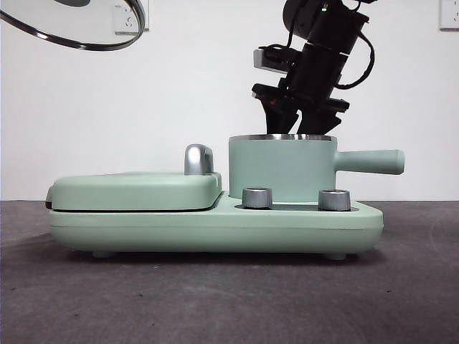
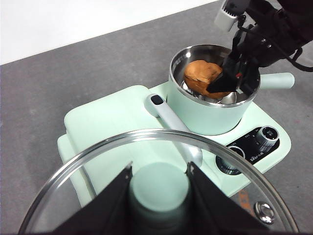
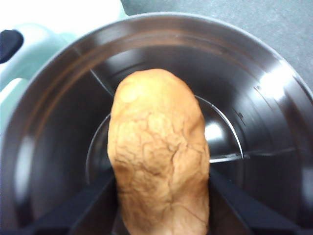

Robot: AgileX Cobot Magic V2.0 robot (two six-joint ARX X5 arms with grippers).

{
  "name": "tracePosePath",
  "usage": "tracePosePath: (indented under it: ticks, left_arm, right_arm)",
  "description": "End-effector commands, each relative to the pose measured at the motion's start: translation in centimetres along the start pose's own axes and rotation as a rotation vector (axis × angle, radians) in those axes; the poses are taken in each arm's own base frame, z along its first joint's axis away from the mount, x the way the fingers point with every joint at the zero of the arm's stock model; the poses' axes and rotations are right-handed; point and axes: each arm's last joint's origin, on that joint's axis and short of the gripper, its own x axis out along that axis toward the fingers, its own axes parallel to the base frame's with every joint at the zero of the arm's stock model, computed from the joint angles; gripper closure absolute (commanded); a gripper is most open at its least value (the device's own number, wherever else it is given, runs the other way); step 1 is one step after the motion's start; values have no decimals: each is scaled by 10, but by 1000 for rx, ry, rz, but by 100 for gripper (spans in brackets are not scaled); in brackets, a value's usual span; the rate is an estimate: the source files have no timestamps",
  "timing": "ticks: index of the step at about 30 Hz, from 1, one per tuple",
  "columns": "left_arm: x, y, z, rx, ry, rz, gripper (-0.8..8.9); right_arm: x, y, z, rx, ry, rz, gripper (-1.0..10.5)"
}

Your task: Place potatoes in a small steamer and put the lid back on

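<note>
Clamped on the potato (image 3: 159, 152), the right gripper (image 3: 161, 205) lowers it into the steamer (image 1: 282, 168) while the left gripper (image 2: 159, 188) grips the lid (image 2: 88, 161) aloft, clear.

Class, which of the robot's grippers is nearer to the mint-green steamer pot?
Right. The right gripper reaches inside the mint-green steamer pot, clamping the orange-brown potato. The left gripper holds the glass lid by its knob, raised off to one side.

A plain white wall (image 1: 201, 86) stood behind the bench (image 1: 215, 301), which had a dark grey, matte surface. Two white wall sockets (image 1: 128, 20) were mounted high on it, evenly lit.
</note>
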Motion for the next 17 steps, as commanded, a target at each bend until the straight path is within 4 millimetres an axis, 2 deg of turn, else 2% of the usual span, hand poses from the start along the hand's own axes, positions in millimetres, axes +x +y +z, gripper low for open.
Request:
tracePosePath:
  ticks: [1,3,5,6,8,11,14,17]
  left_arm:
    - [-2,0,8,15,-45,-1,804]
    - [-2,0,8,15,-45,-1,804]
    - [-2,0,8,15,-44,0,804]
    - [-2,0,8,14,-44,-1,804]
    - [-2,0,8,15,-44,-1,804]
    - [-2,0,8,25,-44,-1,804]
    - [-3,0,8,34,-44,0,804]
    - [-2,0,8,33,-44,-1,804]
  right_arm:
    - [14,0,2,-12,16,2,669]
    - [11,1,4,-15,0,5,669]
    - [-7,3,12,-18,-54,5,593]
    - [-22,5,16,-17,-87,3,553]
    - [-57,10,21,14,-152,3,554]
    - [-103,17,16,22,-205,29,554]
    - [-125,20,-12,19,-250,15,554]
    - [-132,23,-63,34,-323,-39,555]
